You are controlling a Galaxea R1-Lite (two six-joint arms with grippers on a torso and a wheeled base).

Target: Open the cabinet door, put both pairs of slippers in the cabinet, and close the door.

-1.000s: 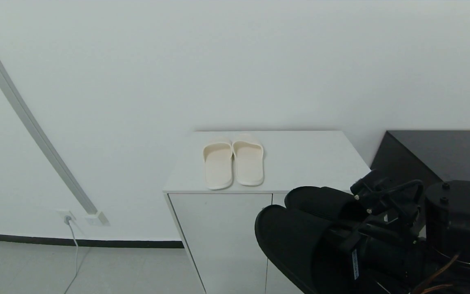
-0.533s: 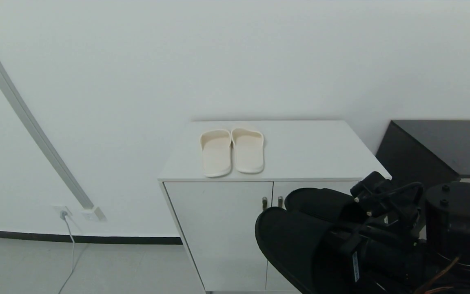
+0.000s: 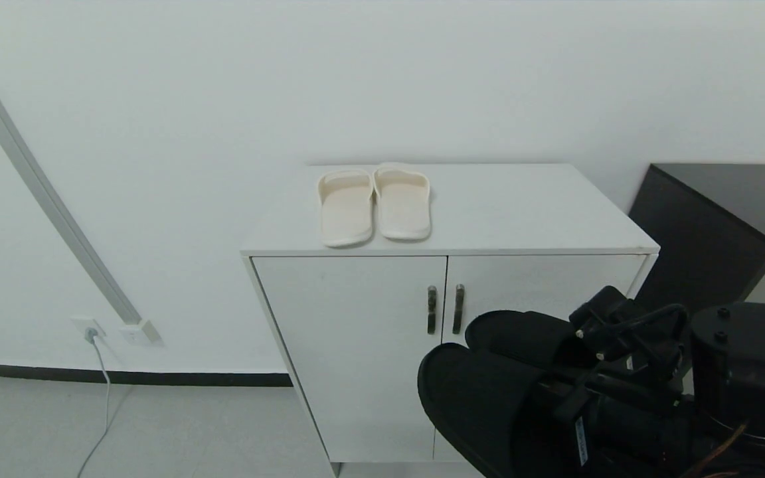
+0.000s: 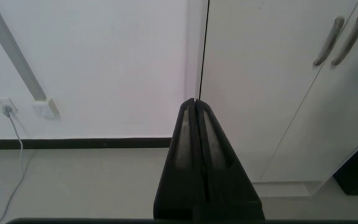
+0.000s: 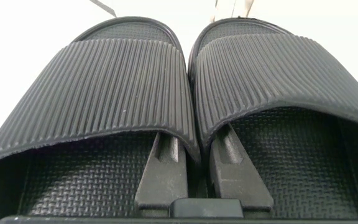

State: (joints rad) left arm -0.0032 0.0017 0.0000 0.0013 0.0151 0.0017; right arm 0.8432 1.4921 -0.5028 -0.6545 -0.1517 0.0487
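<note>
Held: black slippers [image 3: 489, 378], which my right tool [image 5: 196, 158] clamped. My left tool [image 4: 196, 107] was pressed together, empty. Outstanding: cream slippers [image 3: 374, 206] lay atop the shut cabinet [image 3: 528, 216], 11 o'clock of the black pair.

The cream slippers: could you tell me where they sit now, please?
Head view: the cream slippers lie side by side on top of the white cabinet, above its closed left door.

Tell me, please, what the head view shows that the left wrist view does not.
Head view adds: the cream slippers side by side on the cabinet top, and the black slippers as a recognisable pair. Left wrist view adds: the left gripper, shut. Shared: the closed cabinet doors, their two handles, and the wall socket with its cable.
</note>
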